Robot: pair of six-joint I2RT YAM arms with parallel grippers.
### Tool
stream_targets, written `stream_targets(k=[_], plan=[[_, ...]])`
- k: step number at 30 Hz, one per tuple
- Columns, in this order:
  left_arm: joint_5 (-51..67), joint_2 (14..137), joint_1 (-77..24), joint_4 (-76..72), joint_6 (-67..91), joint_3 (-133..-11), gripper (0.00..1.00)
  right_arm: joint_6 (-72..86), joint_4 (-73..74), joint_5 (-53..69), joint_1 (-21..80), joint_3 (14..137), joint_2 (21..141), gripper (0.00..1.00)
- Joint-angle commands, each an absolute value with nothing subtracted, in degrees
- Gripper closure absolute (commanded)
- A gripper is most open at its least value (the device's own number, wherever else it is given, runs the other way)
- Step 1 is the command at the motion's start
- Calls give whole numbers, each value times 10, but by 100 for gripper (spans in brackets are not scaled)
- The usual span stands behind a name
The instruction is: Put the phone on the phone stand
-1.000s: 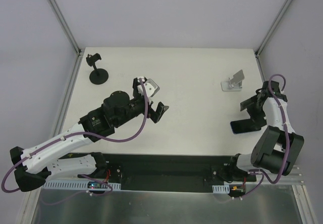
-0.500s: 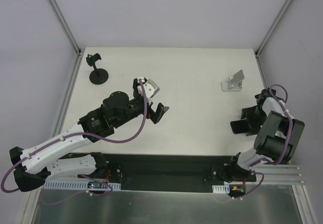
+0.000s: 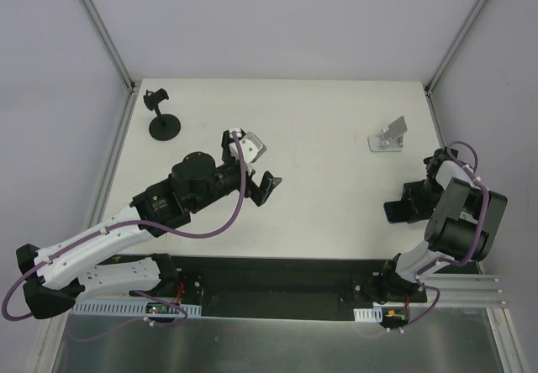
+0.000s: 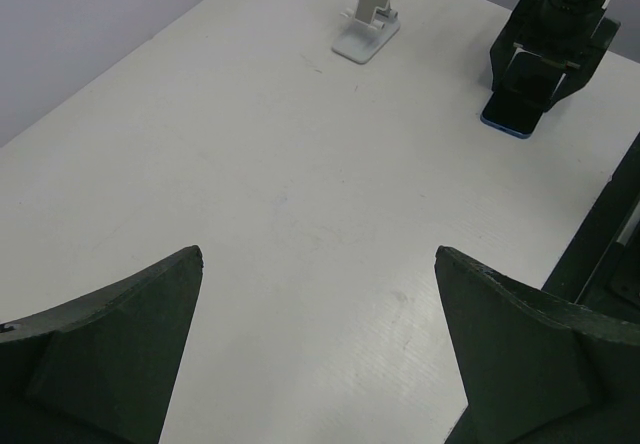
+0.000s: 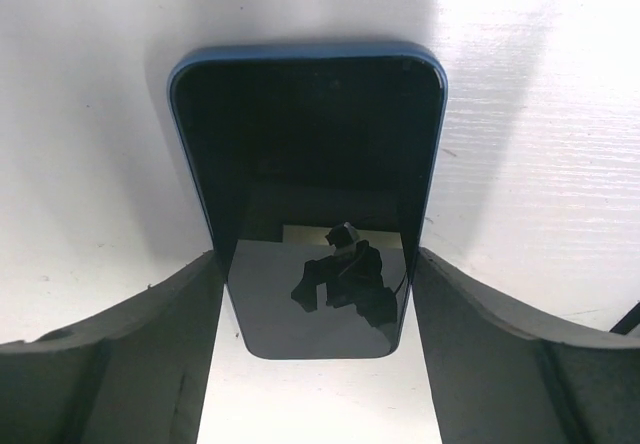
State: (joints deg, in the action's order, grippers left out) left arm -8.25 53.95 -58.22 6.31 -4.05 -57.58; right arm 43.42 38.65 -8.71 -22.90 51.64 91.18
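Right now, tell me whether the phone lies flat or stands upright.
Flat: the phone lies screen-up on the table, flanked by the right fingers.

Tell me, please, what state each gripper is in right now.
Left gripper: open, empty.
Right gripper: straddling the phone; whether it grips cannot be told.

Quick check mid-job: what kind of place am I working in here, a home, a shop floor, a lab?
Most likely a lab test cell, not a home: a white table walled by plain panels on aluminium posts, holding only props: the phone, the phone stand and a black pole stand.
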Motion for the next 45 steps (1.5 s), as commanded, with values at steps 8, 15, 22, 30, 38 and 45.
stream_targets(k=[8,15,22,30,38,45], plan=[[-99,545,-588,41,-40,-577,1,400,327,-60,-184,485,893,57],[-89,558,-588,42,-26,-578,1,356,309,-29,-91,479,872,79],[-81,586,-588,43,-3,-579,2,372,252,13,28,459,863,91],[-45,634,-584,47,41,-583,6,361,150,50,139,435,852,99],[94,734,-526,39,248,-584,13,395,3,152,154,370,792,99],[229,857,-461,28,339,-621,13,452,-48,185,188,343,737,99]])
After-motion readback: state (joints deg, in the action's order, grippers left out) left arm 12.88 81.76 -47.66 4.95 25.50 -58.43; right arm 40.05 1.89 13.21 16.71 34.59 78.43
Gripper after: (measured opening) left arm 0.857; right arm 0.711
